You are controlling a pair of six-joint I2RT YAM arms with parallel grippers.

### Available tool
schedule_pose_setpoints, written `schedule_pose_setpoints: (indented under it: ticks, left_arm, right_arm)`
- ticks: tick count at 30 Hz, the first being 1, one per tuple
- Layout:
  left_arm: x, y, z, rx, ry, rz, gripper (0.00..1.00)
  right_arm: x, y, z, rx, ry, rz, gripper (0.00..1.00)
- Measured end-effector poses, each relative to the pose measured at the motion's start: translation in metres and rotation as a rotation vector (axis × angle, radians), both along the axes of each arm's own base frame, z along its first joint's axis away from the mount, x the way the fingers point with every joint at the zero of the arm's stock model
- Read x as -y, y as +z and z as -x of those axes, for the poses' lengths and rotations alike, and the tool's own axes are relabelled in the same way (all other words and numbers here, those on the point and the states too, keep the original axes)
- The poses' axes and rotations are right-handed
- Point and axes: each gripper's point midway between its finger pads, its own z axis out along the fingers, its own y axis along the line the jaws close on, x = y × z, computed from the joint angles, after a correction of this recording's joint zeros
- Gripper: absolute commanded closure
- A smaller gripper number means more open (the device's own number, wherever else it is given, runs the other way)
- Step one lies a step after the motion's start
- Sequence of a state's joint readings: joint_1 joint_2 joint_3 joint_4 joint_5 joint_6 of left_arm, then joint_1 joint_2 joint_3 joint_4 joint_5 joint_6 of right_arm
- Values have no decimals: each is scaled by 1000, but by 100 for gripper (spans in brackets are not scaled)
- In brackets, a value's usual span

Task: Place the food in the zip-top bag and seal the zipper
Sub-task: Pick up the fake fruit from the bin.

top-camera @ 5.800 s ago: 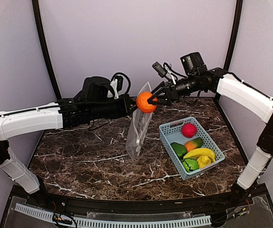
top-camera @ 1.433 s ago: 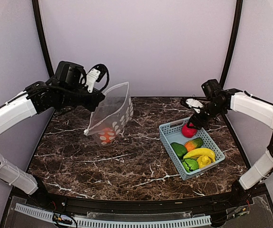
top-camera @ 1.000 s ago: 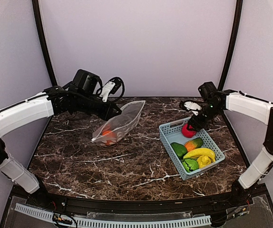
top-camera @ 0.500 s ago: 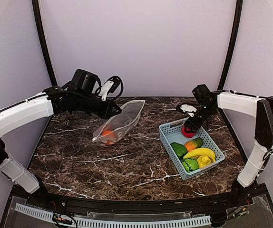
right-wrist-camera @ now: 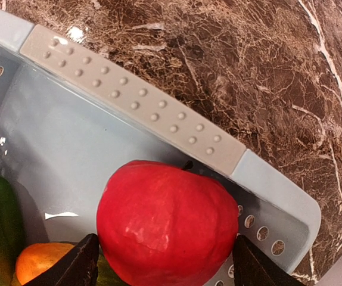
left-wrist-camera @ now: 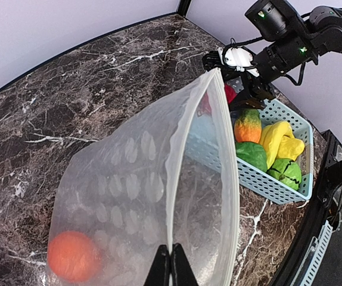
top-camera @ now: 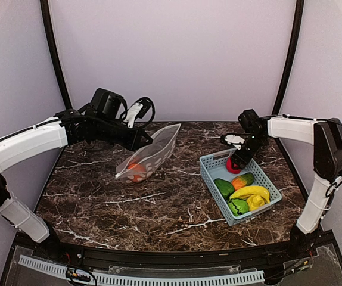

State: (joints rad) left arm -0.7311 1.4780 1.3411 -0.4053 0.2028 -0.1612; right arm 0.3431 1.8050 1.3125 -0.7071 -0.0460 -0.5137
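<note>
Dropping into the light-blue slotted plastic basket (right-wrist-camera: pixel 135 101), the right pincer (right-wrist-camera: pixel 165 262) now straddles the red toy ball (right-wrist-camera: pixel 165 220), jaws spread, nothing gripped yet. Meanwhile the left pincer (left-wrist-camera: pixel 171 265) stays clenched on the clear dotted zip-top bag (left-wrist-camera: pixel 129 196), orange toy ball (left-wrist-camera: pixel 72 256) already inside. A second pickup looks next.

Bag (top-camera: pixel 153 152) is hanging over the bench's (top-camera: pixel 159 208) left half, a ball (top-camera: pixel 136 170) lying in its low end. Basket (top-camera: pixel 205 173) is sitting right of it, a second ball (right-wrist-camera: pixel 166 221) lying in its far corner, other food (top-camera: pixel 248 193) piling nearer.
</note>
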Motion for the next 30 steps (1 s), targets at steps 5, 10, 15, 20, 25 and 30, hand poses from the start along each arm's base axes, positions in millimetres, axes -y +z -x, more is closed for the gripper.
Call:
schedule_pose_setpoints:
  ticks: [5, 10, 15, 20, 25, 30]
  left_arm:
    - [0, 0, 0, 0, 0, 0, 99]
    - [0, 0, 0, 0, 0, 0, 99]
    - [0, 0, 0, -1, 0, -1, 99]
    - [0, -1, 0, -1, 1, -2, 99]
    - [0, -2, 0, 0, 1, -1, 99]
    - [0, -2, -1, 2, 4, -3, 99]
  right_arm:
    - [-1, -3, -1, -7, -3, -1, 23]
    - [-4, -6, -4, -25, -10, -12, 27]
    - [-5, -5, -3, -36, -15, -20, 37]
    - [-5, -4, -1, -39, -16, -23, 47]
    - [-4, 22, 4, 0, -10, -42, 48]
    - [-12, 72, 13, 73, 16, -127, 48]
